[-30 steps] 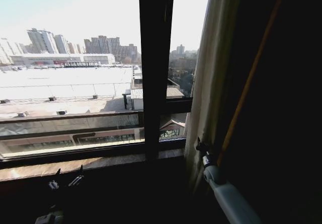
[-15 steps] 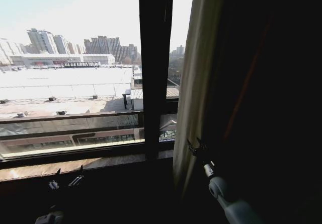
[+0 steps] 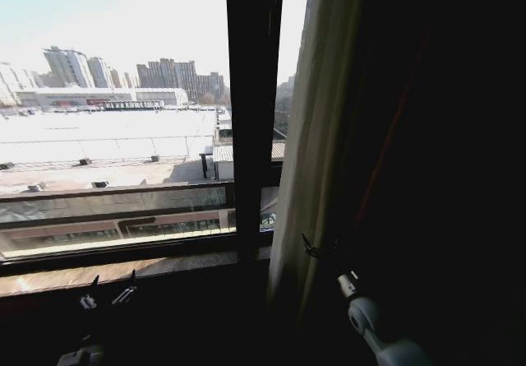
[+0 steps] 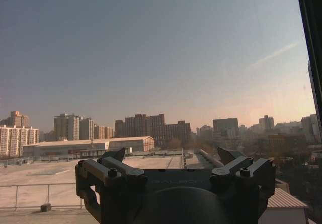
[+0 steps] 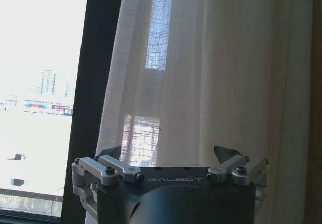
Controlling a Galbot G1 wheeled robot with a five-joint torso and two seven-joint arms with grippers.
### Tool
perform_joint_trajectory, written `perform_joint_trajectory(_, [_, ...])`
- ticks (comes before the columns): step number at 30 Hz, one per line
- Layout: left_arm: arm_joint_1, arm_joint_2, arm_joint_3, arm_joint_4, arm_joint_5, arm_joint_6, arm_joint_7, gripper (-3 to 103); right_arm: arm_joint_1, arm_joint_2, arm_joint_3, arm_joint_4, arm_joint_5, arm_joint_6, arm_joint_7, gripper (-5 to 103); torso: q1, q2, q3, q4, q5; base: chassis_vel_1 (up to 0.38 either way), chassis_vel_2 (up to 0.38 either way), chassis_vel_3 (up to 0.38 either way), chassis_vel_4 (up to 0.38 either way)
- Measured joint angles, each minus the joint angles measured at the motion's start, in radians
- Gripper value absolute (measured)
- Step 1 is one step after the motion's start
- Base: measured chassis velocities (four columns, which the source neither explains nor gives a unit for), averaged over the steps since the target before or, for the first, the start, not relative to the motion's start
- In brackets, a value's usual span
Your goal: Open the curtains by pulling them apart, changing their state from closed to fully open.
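Note:
The sheer white curtains hang bunched at the right of the window, their pleated edge just right of the dark window post. My right gripper is low against that edge, at sill height. In the right wrist view the right gripper is open, its fingertips spread in front of the pleated curtains, with no fabric between them. My left gripper waits low at the left under the sill; it is open and faces the glass.
A darker drape covers the right side behind the sheer panel. The window sill runs across below the glass. The window post stands beside the curtain edge. Rooftops and city towers lie outside.
The curtain's edge has drifted left, covering more of the right pane. My right gripper has moved left and a little higher with it. The left arm has stayed still.

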Motion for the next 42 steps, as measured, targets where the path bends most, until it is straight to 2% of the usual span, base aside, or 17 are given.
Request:
perform_joint_trajectory(8, [0.0,0.0,0.0,0.0,0.0,0.0,0.0,100,0.043,0.027,-0.046,-0.035,-0.01,0.002,-0.002,100,0.0,0.0,0.0,0.0001,0.0,0.0,0.0,0.0,0.0])
perform_joint_trajectory(29, [0.0,0.0,0.0,0.0,0.0,0.0,0.0,100,0.044,0.028,-0.048,-0.035,-0.011,0.001,0.0,100,0.0,0.0,0.0,-0.0001,-0.0001,0.002,0.001,-0.002,-0.001])
perform_joint_trajectory(42, [0.0,0.0,0.0,0.0,0.0,0.0,0.0,100,0.044,0.028,-0.047,-0.035,-0.011,0.0,0.001,100,0.0,0.0,0.0,0.0,0.0,0.18,0.1,-0.184,-0.106])
